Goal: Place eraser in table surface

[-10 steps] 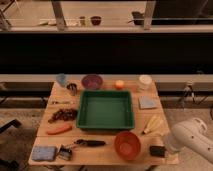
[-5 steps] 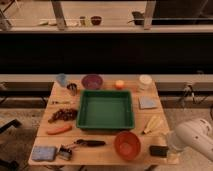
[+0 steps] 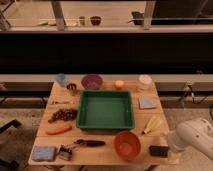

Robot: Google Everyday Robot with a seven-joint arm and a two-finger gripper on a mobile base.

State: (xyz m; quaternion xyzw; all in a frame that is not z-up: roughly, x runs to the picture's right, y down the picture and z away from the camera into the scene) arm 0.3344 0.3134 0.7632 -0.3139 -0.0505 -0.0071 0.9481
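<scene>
The eraser [image 3: 159, 151] is a small black flat block at the front right corner of the light wooden table surface [image 3: 145, 116], just right of the orange-brown bowl [image 3: 127, 145]. My gripper [image 3: 170, 148] is at the end of the white arm [image 3: 194, 139], which reaches in from the lower right, and it sits right against the eraser's right end. The eraser lies on the wood and is not held.
A green tray [image 3: 106, 110] fills the table's middle. Behind it stand a purple bowl [image 3: 91, 81], an orange [image 3: 119, 84], a white cup [image 3: 144, 81] and a grey pad [image 3: 147, 102]. A banana [image 3: 153, 125], carrot [image 3: 58, 129] and blue-grey sponge [image 3: 44, 153] lie nearer the front.
The white arm has shifted slightly at the lower right. The eraser stays at about the same spot by the front right corner.
</scene>
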